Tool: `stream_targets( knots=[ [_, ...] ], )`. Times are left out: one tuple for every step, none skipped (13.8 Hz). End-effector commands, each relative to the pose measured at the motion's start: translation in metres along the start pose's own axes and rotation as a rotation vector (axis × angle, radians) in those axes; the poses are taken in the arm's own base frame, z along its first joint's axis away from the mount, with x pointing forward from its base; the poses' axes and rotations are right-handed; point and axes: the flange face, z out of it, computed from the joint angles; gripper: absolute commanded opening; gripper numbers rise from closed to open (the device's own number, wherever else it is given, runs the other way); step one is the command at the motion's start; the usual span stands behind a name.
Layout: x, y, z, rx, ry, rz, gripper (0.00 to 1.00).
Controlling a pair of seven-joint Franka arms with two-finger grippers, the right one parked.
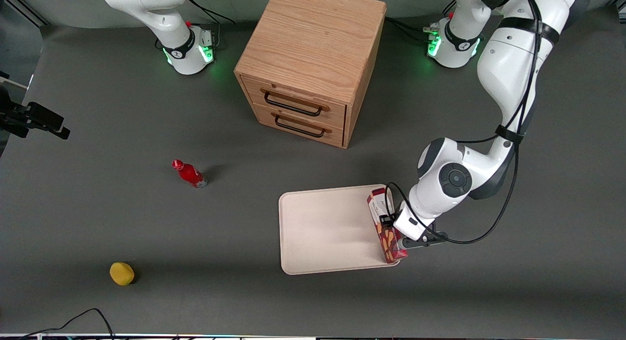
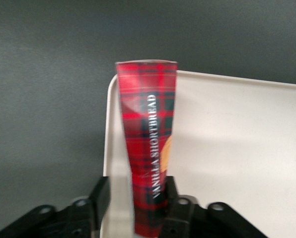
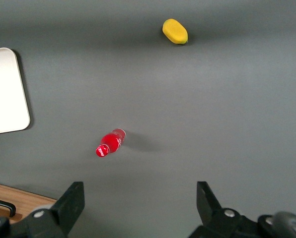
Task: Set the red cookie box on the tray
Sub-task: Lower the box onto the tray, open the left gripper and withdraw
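Note:
The red cookie box [image 1: 386,226] stands on its long narrow side on the pale beige tray [image 1: 323,227], along the tray edge toward the working arm's end. In the left wrist view the red tartan box [image 2: 149,144] runs away from the camera over the tray [image 2: 237,148]. My left gripper [image 1: 394,231] is low over the tray, around the box's middle. Its fingers [image 2: 101,193] are open: one finger touches the box's side, and a strip of tray shows between the box and the other finger. The tray's corner also shows in the right wrist view [image 3: 4,94].
A wooden two-drawer cabinet [image 1: 308,61] stands farther from the front camera than the tray. A small red bottle [image 1: 190,173] and a yellow lemon-like object [image 1: 122,273] lie toward the parked arm's end. A black cable [image 1: 73,320] lies at the table's near edge.

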Motion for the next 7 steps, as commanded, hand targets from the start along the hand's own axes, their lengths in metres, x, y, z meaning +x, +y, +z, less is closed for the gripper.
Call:
stream_targets(
  knots=[
    [0.001, -0.005, -0.056, 0.097, -0.030, 0.010, 1.00],
    [-0.002, -0.008, -0.089, 0.135, -0.062, 0.054, 1.00],
    [-0.004, -0.018, -0.126, 0.165, -0.107, 0.100, 1.00],
    [-0.003, -0.033, -0.167, 0.174, -0.154, 0.115, 1.00],
    [0.001, -0.059, -0.216, 0.182, -0.177, 0.125, 1.00],
    [-0.002, -0.084, -0.262, 0.170, -0.197, 0.145, 1.00],
    [-0.006, -0.120, -0.301, 0.172, -0.218, 0.169, 1.00]
  ],
)
